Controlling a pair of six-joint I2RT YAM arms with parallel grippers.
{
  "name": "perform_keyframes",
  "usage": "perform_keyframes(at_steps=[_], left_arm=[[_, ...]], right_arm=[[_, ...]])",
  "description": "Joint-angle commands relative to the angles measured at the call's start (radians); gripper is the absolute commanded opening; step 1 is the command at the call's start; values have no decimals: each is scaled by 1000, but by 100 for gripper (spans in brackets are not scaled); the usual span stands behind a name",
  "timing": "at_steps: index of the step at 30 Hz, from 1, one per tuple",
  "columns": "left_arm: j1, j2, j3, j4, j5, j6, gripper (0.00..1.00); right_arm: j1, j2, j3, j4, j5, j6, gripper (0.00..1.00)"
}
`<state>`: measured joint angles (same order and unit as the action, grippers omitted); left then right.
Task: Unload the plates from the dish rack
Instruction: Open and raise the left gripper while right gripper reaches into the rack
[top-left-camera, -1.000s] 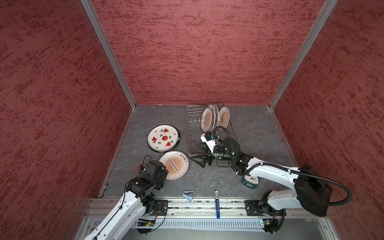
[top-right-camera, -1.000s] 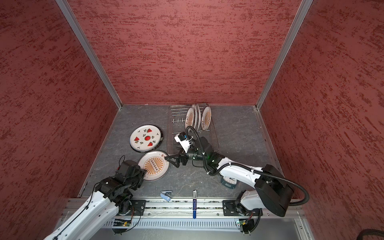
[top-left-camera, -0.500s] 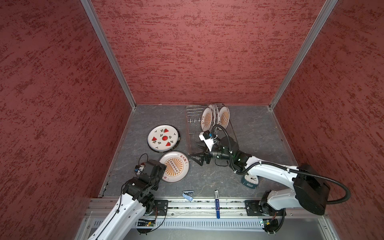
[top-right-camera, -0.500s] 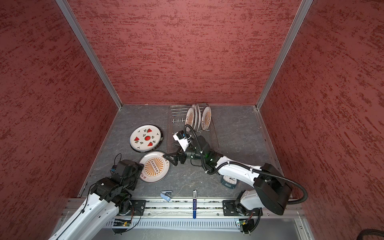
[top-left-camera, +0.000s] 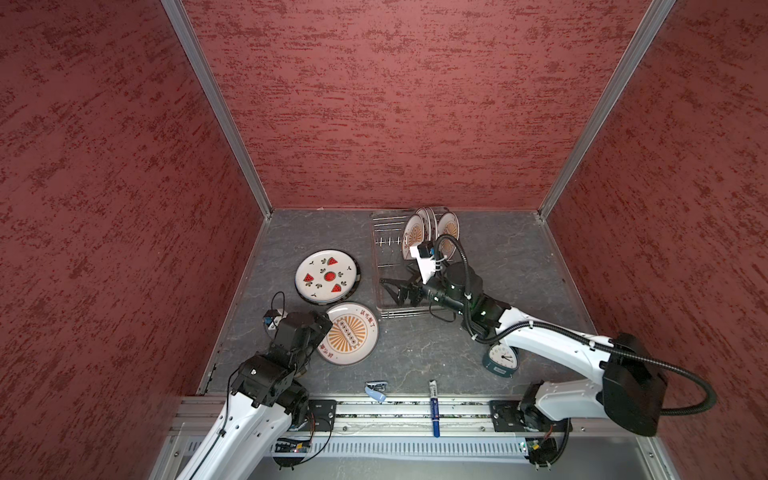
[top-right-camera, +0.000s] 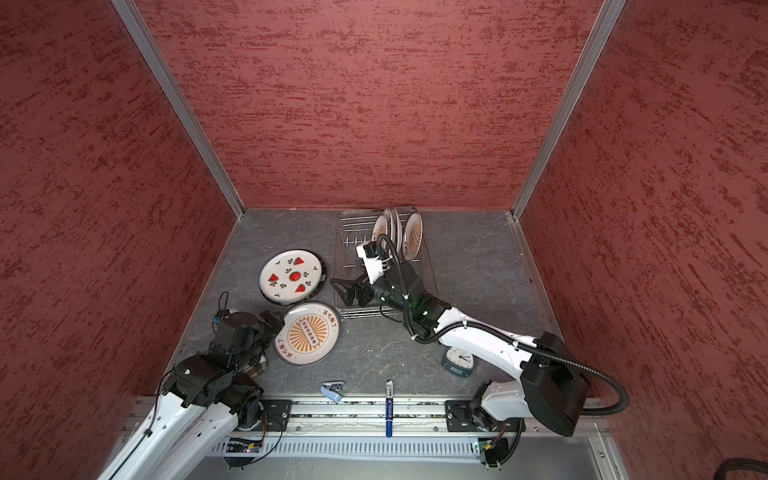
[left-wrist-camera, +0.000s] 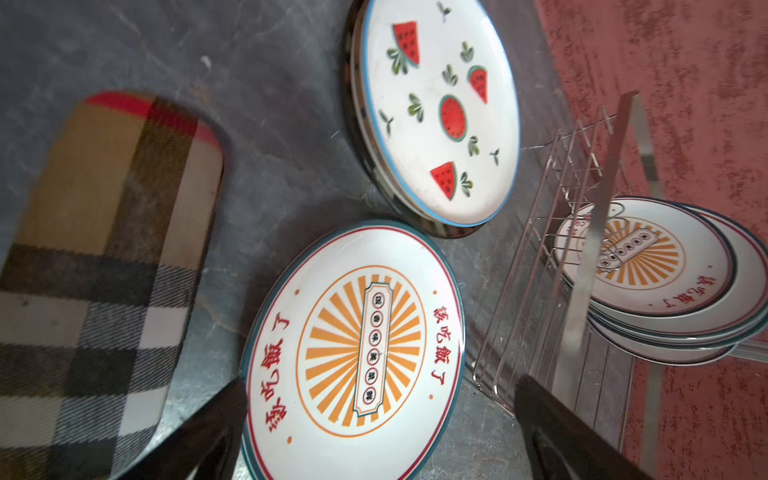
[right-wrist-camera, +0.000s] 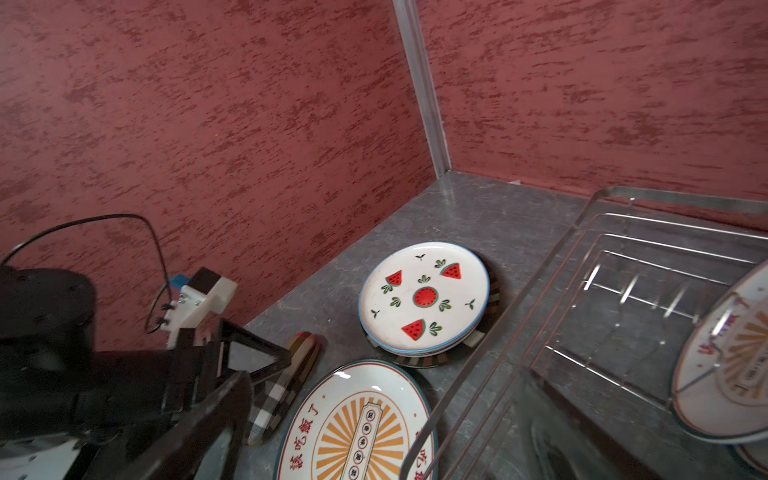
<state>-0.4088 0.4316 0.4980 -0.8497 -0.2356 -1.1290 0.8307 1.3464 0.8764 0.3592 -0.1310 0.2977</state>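
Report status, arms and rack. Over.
Both grippers open: left gripper beside sunburst plate on table, right gripper over dish rack. Several plates upright at its far end. Nothing blocking them.

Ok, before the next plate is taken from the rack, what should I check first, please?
1. Left jaws open: ok.
2. Left jaws clear of the sunburst plate: ok; they are higher than it.
3. Sunburst plate flat on the table: ok.
4. Right jaws open and empty: ok.
5. Dish rack emptied: not ok; plates stand at its far end.
6. Clock clear of right arm: cannot tell.
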Motion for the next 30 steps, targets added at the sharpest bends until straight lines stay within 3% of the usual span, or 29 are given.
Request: perform_keyframes(at_steps=[1,6,12,15,18,22,25,27,30], left_arm=[[7,-10,-19,129,-4,124,99],[7,-21,-137,519,136,278,99],[5,1,-170,826,293,487,99],[6,48,-196,992,407,517,99],[5,128,-223,1173,521,528,99],[0,246,-241,1389,611,518,99],[-7,307,-185,1353,637,566,99],[-12,331,-154,1300,645,604,99],[-26,356,-161,1358,663,615,99]], right_arm=[[-45,-4,74,-114,129,-15,99],[-81,35,191,-262,249,-48,99],[-163,87,279,-322,269,-62,96],[-206,133,321,-338,251,-55,85],[-228,186,383,-381,279,-56,64],[-252,281,502,-481,357,-58,50],[-265,357,600,-564,397,-80,37],[-268,405,670,-633,416,-86,36],[-268,469,760,-720,416,-92,27]])
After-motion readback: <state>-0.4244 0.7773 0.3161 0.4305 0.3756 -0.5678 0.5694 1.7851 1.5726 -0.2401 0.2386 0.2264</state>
